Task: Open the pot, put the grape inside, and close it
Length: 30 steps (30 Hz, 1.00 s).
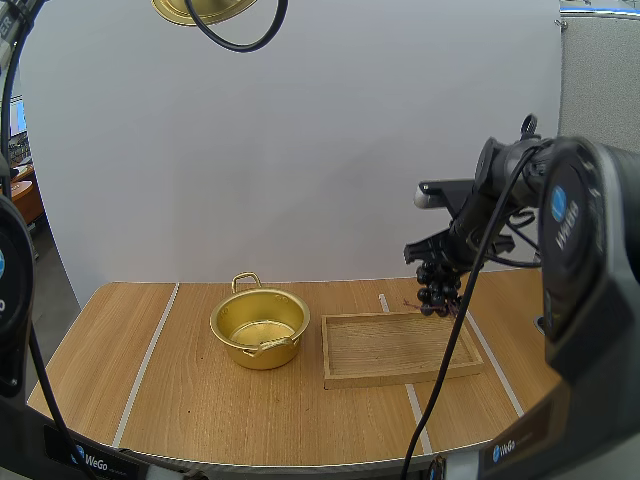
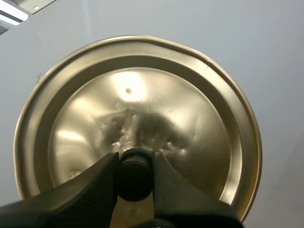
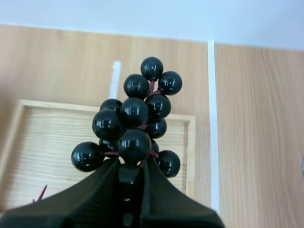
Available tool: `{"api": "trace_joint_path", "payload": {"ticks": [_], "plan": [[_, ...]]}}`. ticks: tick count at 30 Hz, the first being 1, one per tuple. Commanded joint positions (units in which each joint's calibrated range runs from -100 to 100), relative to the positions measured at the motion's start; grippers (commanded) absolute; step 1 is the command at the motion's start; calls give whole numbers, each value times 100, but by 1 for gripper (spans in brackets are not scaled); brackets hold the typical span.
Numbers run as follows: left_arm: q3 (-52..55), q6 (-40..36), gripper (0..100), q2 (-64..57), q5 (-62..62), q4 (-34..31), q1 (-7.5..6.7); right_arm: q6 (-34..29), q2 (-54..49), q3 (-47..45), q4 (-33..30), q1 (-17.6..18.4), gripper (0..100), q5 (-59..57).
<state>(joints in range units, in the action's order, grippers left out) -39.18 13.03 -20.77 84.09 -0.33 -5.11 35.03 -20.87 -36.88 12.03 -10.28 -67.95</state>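
Note:
The gold pot [image 1: 259,327] stands open on the table, left of the wooden tray [image 1: 398,348]. Its gold lid [image 1: 203,9] hangs high above the table; in the left wrist view my left gripper [image 2: 134,176] is shut on the lid's black knob [image 2: 135,173], with the lid [image 2: 142,109] spreading behind it. My right gripper [image 1: 443,268] hovers over the tray's far right corner, shut on a bunch of dark grapes [image 1: 438,292]. In the right wrist view the grapes [image 3: 133,126] hang from my right gripper [image 3: 129,173] above the tray [image 3: 42,137].
White tape lines [image 1: 150,358] run across the wooden table [image 1: 190,400], one left of the pot and one past the tray's right side [image 3: 212,123]. A small reddish stem bit [image 3: 41,194] sticks out from the bunch of grapes.

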Motion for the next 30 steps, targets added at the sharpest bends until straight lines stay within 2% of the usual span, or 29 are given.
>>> {"api": "trace_joint_path", "payload": {"ticks": [1,5,9,20,26,30], "plan": [[-57,-24,0,-32,-152,-82,-20,38,-904,651,193,240,0,-1055],[-57,-24,0,-32,-152,-82,-20,38,-962,1322,438,514,0,-1920],[-57,-24,0,-32,-152,-82,-20,38,-962,1760,647,877,0,-2250],[-57,-24,0,-32,-152,-82,-20,-112,-468,2159,651,2008,0,-2233],[-57,-24,0,-32,-152,-82,-20,-112,306,2467,651,2391,0,-2213],[-57,-24,0,-32,-152,-82,-20,-112,785,2645,651,2523,0,-2005]]}}
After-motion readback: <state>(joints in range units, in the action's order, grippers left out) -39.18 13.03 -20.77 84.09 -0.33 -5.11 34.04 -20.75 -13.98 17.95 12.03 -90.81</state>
